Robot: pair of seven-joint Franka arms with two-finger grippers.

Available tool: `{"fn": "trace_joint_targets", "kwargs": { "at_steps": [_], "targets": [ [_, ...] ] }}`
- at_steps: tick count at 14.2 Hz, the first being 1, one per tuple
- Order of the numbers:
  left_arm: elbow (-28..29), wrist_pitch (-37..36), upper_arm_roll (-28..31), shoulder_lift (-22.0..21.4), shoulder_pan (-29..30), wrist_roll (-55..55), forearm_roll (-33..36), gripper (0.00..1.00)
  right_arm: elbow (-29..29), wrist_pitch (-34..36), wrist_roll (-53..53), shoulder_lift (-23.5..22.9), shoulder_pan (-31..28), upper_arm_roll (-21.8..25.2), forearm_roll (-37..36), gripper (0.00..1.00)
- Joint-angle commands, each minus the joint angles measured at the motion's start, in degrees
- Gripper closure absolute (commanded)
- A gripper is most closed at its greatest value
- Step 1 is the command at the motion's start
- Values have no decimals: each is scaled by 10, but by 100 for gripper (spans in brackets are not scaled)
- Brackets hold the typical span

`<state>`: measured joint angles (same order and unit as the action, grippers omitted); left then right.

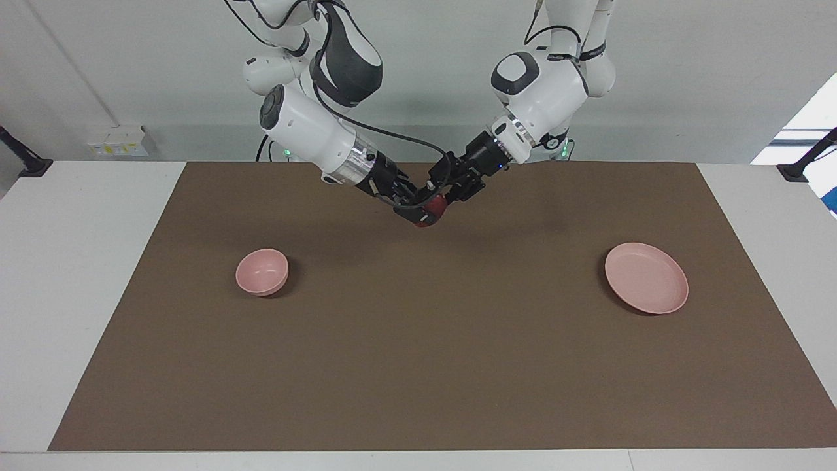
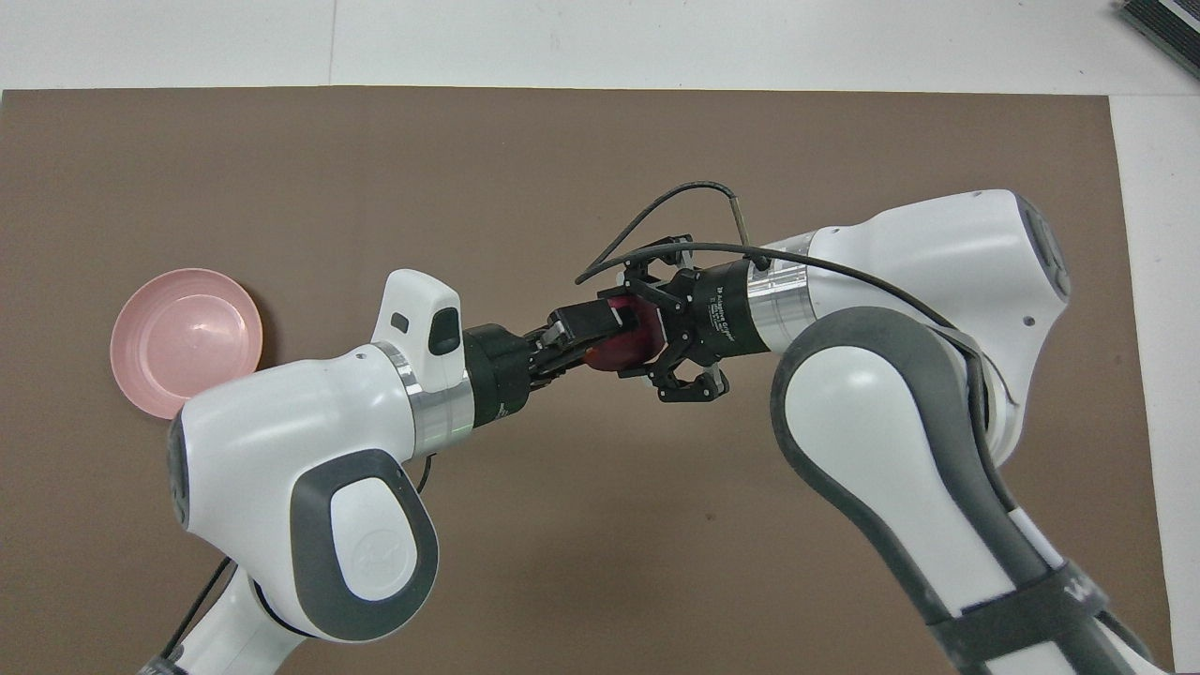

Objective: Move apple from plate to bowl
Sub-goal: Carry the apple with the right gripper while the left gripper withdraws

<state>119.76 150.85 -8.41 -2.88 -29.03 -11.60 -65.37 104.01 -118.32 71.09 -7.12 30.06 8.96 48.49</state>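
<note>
The dark red apple [image 1: 434, 209] [image 2: 621, 345] hangs in the air over the middle of the brown mat, between both grippers. My left gripper [image 1: 441, 199] [image 2: 600, 330] is shut on it. My right gripper [image 1: 420, 210] [image 2: 649, 330] meets it head-on, its fingers closing around the apple's other side. The pale pink plate [image 1: 646, 278] [image 2: 183, 342] lies bare toward the left arm's end of the table. The small pink bowl [image 1: 261, 271] stands toward the right arm's end with nothing in it. In the overhead view my right arm hides the bowl.
A brown mat [image 1: 418, 366] covers most of the white table [image 1: 72, 261]. A black cable [image 2: 675, 202] loops above the right gripper's wrist. A dark object [image 2: 1162, 23] lies at the table's corner farthest from the robots.
</note>
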Motion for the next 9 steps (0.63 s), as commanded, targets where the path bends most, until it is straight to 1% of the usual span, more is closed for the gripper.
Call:
{"fn": "trace_joint_targets", "kwargs": {
  "at_steps": [1, 3, 6, 9],
  "targets": [
    [-1, 4, 6, -5, -4, -2, -5, 48, -5, 7, 3, -5, -4, 2, 13, 100],
    [-6, 3, 6, -2, -2, -3, -3, 0, -7, 7, 0, -6, -7, 2, 12, 100],
    [-8, -5, 8, -1, 2, -4, 2, 0, -10, 9, -3, -2, -15, 3, 6, 100],
    [-8, -54, 12, -3, 7, -4, 38, 0, -9, 11, -21, 1, -25, 4, -2, 100]
  ]
}}
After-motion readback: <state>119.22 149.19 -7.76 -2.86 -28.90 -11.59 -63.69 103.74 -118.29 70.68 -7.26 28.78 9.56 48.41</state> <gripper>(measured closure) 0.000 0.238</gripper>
